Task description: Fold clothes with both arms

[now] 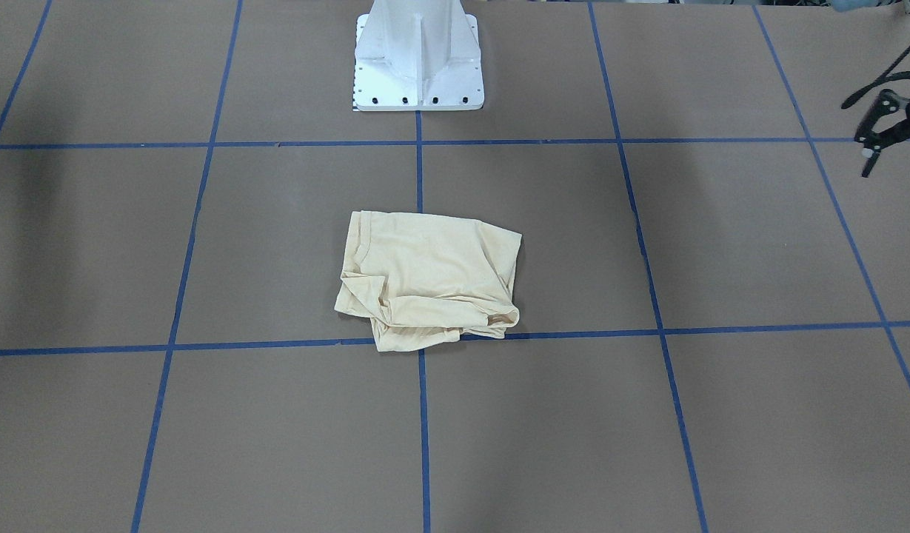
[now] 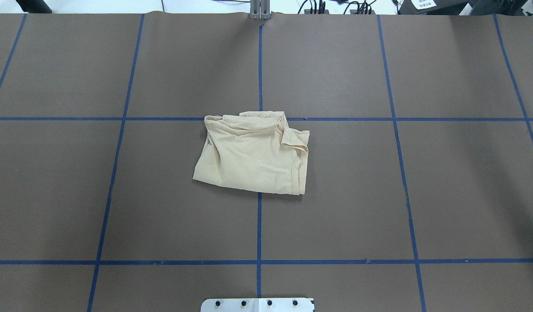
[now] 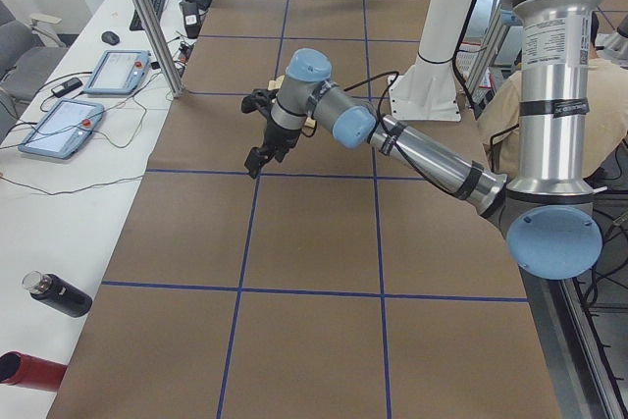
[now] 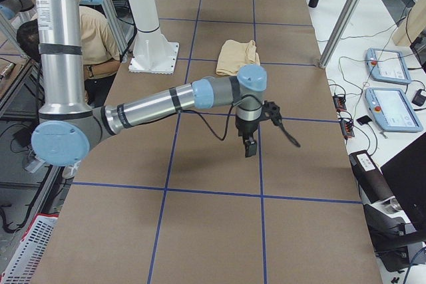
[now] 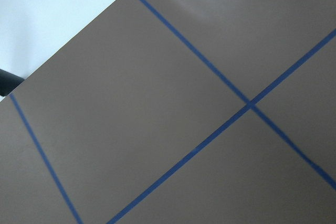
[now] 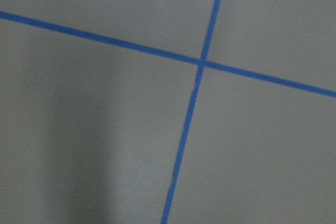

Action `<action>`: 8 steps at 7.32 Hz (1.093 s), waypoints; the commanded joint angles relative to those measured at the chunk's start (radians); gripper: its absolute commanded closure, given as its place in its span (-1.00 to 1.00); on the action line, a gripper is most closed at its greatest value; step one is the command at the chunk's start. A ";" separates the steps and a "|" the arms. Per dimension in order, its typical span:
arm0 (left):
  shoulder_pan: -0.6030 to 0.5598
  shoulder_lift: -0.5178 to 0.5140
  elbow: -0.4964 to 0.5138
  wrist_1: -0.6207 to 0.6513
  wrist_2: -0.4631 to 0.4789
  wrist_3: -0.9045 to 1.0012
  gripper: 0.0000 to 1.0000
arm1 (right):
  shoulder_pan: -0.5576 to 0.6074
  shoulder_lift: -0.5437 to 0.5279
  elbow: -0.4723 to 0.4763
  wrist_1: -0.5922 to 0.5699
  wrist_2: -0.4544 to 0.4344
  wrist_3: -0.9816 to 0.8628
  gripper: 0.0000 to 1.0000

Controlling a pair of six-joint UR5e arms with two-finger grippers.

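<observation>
Left pincer (image 3: 255, 162) hung above bare bench (image 2: 379, 195), well left of the garment, nothing in it, jaws wide open | cream T-shirt (image 2: 253, 158) lay folded in a rumpled rectangle mid-bench, straddling a blue tape line (image 2: 259, 225) | right pincer (image 4: 247, 145) hung well right, nothing in it, jaw gap could not be told.
</observation>
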 commanded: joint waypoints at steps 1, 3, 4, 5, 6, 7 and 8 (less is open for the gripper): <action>-0.126 0.015 0.158 -0.008 0.011 -0.005 -1.00 | 0.058 -0.083 -0.028 0.000 0.003 -0.019 -1.00; -0.208 0.005 0.210 0.016 -0.060 -0.029 -1.00 | 0.084 -0.097 -0.076 0.000 0.008 -0.016 -1.00; -0.212 0.038 0.244 0.021 -0.187 -0.029 -1.00 | 0.086 -0.099 -0.079 0.017 0.034 -0.016 -1.00; -0.213 0.072 0.257 0.019 -0.234 -0.032 -1.00 | 0.086 -0.105 -0.087 0.072 0.064 -0.016 -1.00; -0.213 0.078 0.257 0.016 -0.236 -0.030 -1.00 | 0.086 -0.105 -0.097 0.119 0.107 -0.005 -1.00; -0.213 0.080 0.266 0.016 -0.242 -0.029 -1.00 | 0.086 -0.109 -0.098 0.130 0.132 0.024 -1.00; -0.216 0.083 0.295 0.015 -0.295 -0.029 -1.00 | 0.086 -0.110 -0.096 0.130 0.134 0.024 -1.00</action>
